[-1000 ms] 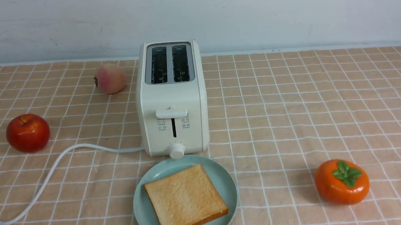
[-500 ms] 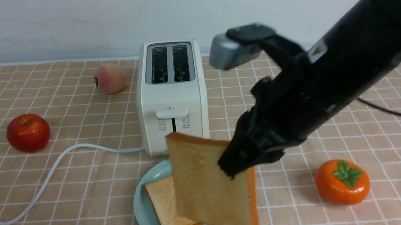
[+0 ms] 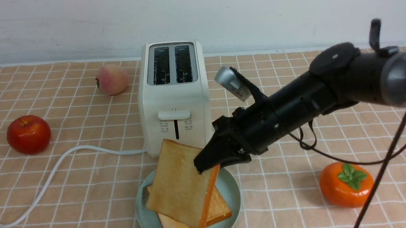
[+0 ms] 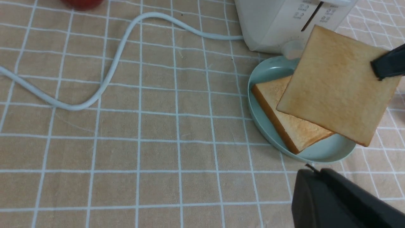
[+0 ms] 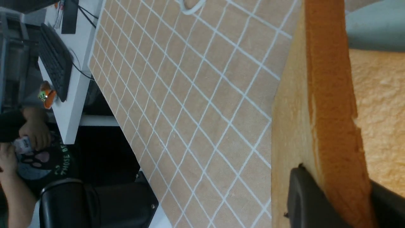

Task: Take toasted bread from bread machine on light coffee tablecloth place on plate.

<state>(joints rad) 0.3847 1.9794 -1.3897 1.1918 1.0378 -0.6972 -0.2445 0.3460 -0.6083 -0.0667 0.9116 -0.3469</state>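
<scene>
The cream-white bread machine [image 3: 173,94] stands on the light coffee tablecloth [image 3: 294,97], both slots empty. In front of it the mint plate [image 3: 231,192] holds one toasted slice [image 3: 218,207] lying flat. My right gripper [image 3: 206,163] is shut on the upper corner of the second slice [image 3: 181,187], which tilts over the plate with its lower edge at the flat slice. The right wrist view shows the fingers [image 5: 299,193] clamped across its crust [image 5: 329,95]. My left gripper [image 4: 311,171] is shut and empty, high above the table.
A red apple [image 3: 28,134] and a peach [image 3: 112,79] lie left of the bread machine. Its white cord [image 3: 50,174] curls over the left cloth. An orange persimmon [image 3: 346,184] sits at the right front, under the right arm's black cable [image 3: 388,158].
The right arm came down from above the view with the second slice. It has lowered and tilted the slice onto the slice lying on the plate.
</scene>
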